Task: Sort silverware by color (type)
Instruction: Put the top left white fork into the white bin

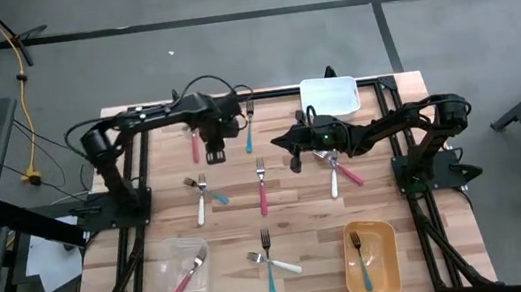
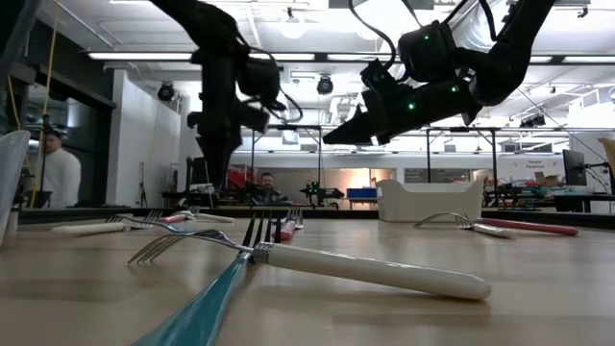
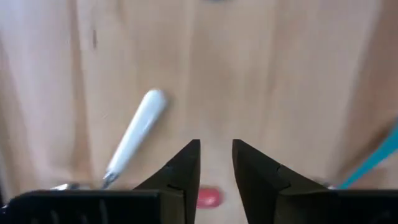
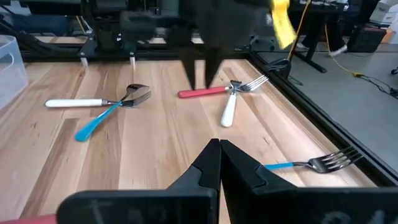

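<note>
The left gripper (image 1: 216,153) hangs over the far-left part of the wooden slatted counter (image 1: 301,223), its fingers (image 3: 180,180) a narrow gap apart above the end of a red-handled fork (image 1: 194,147). A white-handled fork (image 3: 134,138) lies crossed just beside it, so I judge a descent slightly off line could catch both or nudge the red one aside. Near left, the clear plastic container (image 1: 179,274) holds one red-handled utensil; loose forks in red, teal and white lie spread across the middle. The right gripper (image 1: 295,159) hovers right of centre, fingers closed on nothing, close enough that the arms could crowd each other. Far right of centre sits a white tub (image 1: 329,96); near right, a yellow tray (image 1: 370,257) holds a teal fork.
</note>
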Controlling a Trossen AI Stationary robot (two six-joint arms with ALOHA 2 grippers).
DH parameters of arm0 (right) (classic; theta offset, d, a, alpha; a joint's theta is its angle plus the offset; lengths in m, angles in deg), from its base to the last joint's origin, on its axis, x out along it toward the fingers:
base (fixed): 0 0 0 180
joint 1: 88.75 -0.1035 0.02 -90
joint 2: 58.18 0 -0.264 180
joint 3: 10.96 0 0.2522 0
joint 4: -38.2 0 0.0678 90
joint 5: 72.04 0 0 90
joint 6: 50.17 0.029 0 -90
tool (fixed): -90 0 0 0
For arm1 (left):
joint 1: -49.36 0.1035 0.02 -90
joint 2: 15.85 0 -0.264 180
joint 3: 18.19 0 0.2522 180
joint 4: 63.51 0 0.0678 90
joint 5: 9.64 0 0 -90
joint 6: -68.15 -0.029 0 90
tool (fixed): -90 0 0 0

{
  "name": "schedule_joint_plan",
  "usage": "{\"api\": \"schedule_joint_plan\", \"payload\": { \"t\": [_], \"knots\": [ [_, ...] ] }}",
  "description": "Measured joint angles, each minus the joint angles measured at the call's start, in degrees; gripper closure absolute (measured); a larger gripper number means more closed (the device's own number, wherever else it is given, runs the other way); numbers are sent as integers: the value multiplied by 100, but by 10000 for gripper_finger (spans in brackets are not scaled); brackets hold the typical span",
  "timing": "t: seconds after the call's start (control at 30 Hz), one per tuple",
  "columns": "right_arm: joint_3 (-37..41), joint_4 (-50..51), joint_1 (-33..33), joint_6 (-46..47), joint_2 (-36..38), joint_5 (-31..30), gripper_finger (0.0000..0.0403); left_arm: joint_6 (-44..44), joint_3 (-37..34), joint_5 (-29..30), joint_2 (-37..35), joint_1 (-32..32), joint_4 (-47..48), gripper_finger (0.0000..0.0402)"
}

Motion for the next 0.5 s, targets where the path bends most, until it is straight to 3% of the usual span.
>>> {"api": "schedule_joint_plan", "payload": {
  "t": [0.13, 0.33, 0.5],
  "knots": [
    [0, 9, -4, 1, 0, 0, 402, -332, 363, 445, 462, 119, 193, 288],
    [0, 82, -15, 61, 0, 20, 402, -805, 585, 597, 1008, 198, 230, 257],
    [0, 96, -83, 54, 0, 26, 402, -1091, 588, 1288, 1347, 200, 187, 250]
  ]
}}
